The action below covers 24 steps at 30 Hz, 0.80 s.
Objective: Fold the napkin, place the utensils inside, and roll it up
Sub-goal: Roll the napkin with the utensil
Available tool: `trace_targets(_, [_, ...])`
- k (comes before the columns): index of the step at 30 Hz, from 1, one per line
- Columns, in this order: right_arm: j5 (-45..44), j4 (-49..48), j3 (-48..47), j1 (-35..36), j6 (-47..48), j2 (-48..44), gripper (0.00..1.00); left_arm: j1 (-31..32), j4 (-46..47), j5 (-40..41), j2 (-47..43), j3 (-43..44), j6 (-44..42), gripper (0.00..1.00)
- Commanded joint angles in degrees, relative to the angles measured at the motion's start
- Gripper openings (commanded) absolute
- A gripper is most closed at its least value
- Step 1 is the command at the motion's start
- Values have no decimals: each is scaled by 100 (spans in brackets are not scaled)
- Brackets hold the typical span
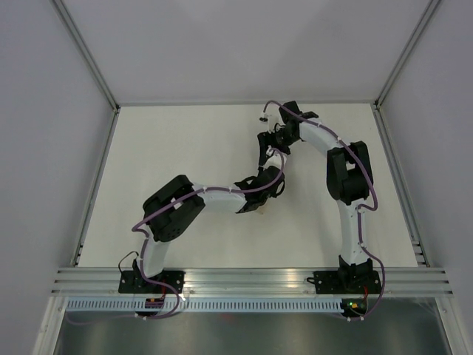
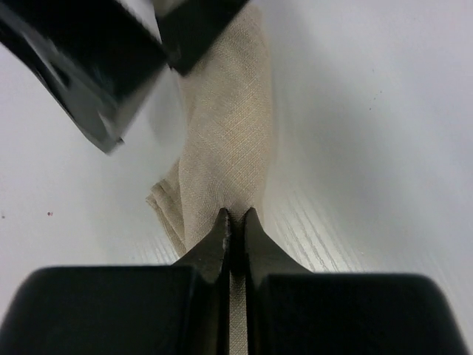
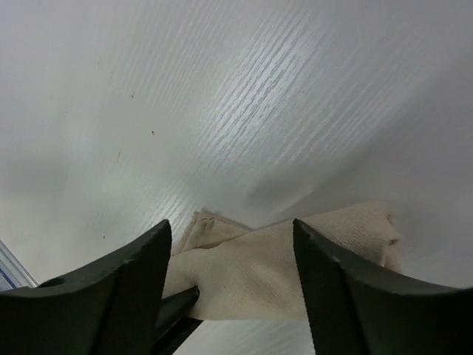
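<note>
The napkin point(image 2: 229, 133) is a narrow, bunched tan strip of cloth on the white table. My left gripper point(image 2: 235, 216) is shut on its near end, with cloth pinched between the jaws. The other end runs up to my right gripper point(image 2: 111, 66), which hovers over it. In the right wrist view the right gripper point(image 3: 230, 222) stands open, astride the napkin point(image 3: 259, 274) without clamping it, and the left gripper's fingers point(image 3: 174, 310) hold the cloth at lower left. From above, both grippers point(image 1: 264, 166) meet at mid-table and cover the napkin. The utensils are out of view.
The white table point(image 1: 185, 148) is bounded by white walls at the left, right and back. An aluminium rail point(image 1: 251, 277) carrying both arm bases runs along the near edge. Purple cables loop along both arms.
</note>
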<state>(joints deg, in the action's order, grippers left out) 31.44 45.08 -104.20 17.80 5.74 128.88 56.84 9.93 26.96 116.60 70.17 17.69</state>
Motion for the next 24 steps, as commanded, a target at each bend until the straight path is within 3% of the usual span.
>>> trace_targets(1, [-183,27,-592,-294,-239,-364,76,-138,-774,-929,223,-443,778,2])
trace_targets(3, [-138,115,-838,-383,-292,-364,84,-199,-800,-1148,215,-460,902,2])
trace_targets(10, [-94,220,-1023,-699,-275,-557,87,-559,-669,-2150,118,-741,1850,2])
trace_targets(16, [-156,194,-444,-875,-91,-1013,87,-955,-335,-3099,109,-1058,2667,2])
trace_targets(24, [-77,115,567,-875,155,-1418,76,-1315,561,-4066,364,-1462,3591,2])
